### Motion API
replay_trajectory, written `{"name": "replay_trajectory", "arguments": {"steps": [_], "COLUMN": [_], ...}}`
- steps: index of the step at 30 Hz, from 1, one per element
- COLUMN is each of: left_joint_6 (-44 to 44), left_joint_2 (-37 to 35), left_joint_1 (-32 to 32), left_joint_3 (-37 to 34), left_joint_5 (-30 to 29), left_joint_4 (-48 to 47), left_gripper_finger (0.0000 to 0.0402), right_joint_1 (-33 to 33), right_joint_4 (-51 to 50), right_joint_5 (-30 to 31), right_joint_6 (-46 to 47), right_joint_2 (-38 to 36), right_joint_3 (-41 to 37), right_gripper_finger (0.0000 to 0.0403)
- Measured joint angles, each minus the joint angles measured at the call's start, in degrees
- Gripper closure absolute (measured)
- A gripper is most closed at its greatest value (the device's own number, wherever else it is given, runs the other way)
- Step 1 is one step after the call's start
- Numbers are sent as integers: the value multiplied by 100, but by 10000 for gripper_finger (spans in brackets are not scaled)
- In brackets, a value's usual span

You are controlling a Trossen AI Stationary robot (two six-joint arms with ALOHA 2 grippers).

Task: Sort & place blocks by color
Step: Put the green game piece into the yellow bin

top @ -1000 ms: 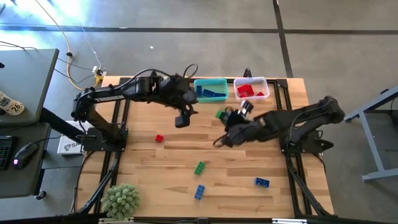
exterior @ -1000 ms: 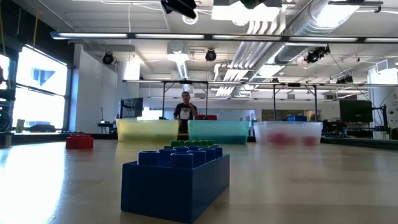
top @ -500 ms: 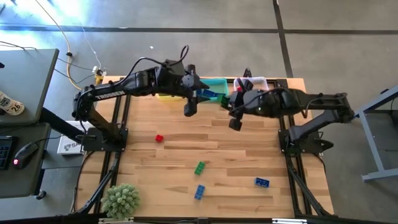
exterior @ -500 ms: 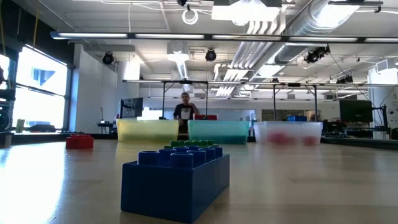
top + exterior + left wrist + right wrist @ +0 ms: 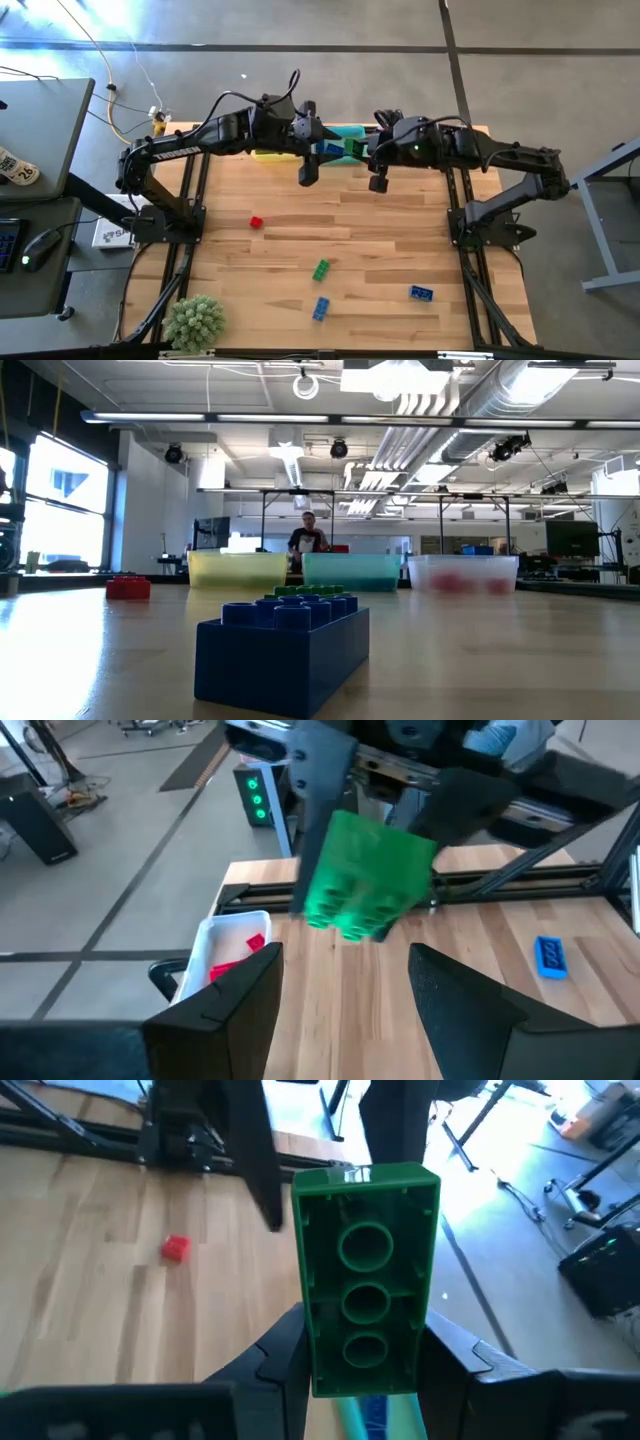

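Yellow bin [image 5: 268,153] and clear bin [image 5: 222,952] largely hidden under the arms in the high view.

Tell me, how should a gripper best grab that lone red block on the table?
From straight above, closing on two opposite flat sides. The red block lies flat on the wooden table with open space all around, so nothing blocks the fingers. Its studded top would likely give a poorer hold.

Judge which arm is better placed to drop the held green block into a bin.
Left. The right hand holds out the green block, up at the bins beside the teal bin. The left hand is open and nearer the yellow bin.
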Motion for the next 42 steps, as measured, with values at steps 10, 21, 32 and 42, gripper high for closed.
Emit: {"name": "replay_trajectory", "arguments": {"steps": [10, 21, 32, 42], "left_joint_6": [287, 120, 155, 512], "left_joint_2": [0, 4, 4, 4], "left_joint_1": [12, 194, 250, 258], "left_joint_3": [0, -2, -2, -2], "left_joint_5": [-441, -109, 32, 554], "left_joint_4": [10, 443, 1117, 1617], "left_gripper_finger": [183, 141, 140, 140], "right_joint_1": [-383, -794, -1008, -1006], "right_joint_4": [52, 548, 1053, 1222], "right_joint_5": [-506, -944, -1791, -2016], "right_joint_6": [-376, -802, -811, -581], "right_joint_2": [0, 0, 2, 2], "right_joint_3": [0, 0, 0, 0], "right_gripper_finger": [291, 291, 291, 291]}}
